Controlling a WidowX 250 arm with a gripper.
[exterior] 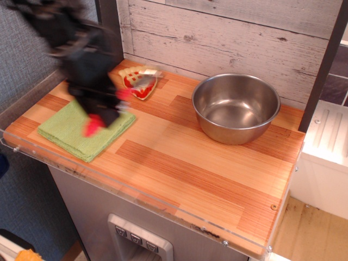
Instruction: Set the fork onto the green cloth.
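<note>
With our gripper (100, 117) blurred but clamped on the fork (95, 125), which hangs above the green cloth (65, 130), we should settle it low over the cloth's middle, level the handle, then part the jaws gently.

The hand (100, 109), black and smeared by motion blur, hangs over the green cloth (68, 133) at about 9 o'clock on the table (196, 168). The fork (94, 126) shows as a red-pink handle end jutting below the hand, and the fingers appear closed on it, though the blur hides the metal head. At 11 o'clock lies a red-and-tan pie slice (140, 82), near the wall. A steel bowl (235, 107) stands upright at 1 o'clock, well apart from the cloth.
</note>
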